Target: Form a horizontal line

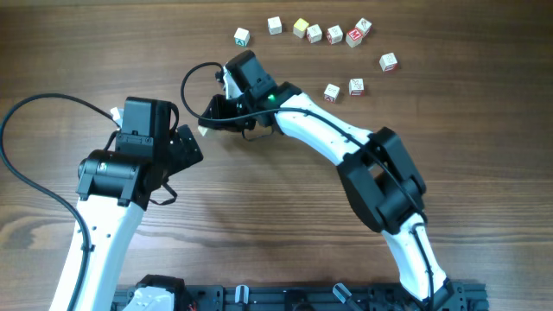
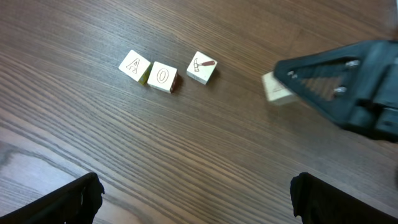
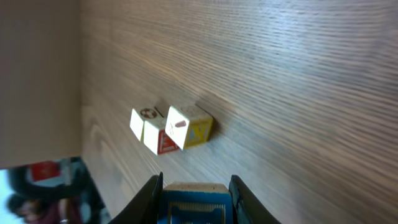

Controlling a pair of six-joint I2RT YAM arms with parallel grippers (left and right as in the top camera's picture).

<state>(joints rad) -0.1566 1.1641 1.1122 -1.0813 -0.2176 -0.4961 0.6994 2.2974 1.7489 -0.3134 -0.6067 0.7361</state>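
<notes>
Overhead, the horizontal line [image 1: 334, 34] of letter cubes sits at the far side of the table [image 1: 259, 225], its red M at the right end, well apart from both arms. From the left wrist, the left gripper [image 2: 199, 199] holds its jaws wide apart above bare wood, near three cubes [image 2: 163, 76] marked A, O and a hammer. From the right wrist, the right gripper [image 3: 194, 182] is clamped on a pale cube [image 3: 189, 202].

1. Left arm [image 1: 102, 229], above the base rail's [image 1: 302, 296] left end: white tube link, black boxy joint housings.
2. Right arm [image 1: 320, 130], above the rail's right end: white curved links, black elbow block, small green light [image 1: 270, 97].
3. Thin black cables [image 1: 52, 98] loop off both arms.
4. Right fingers [image 2: 323, 84]: black, triangular, latticed, two screws.
</notes>
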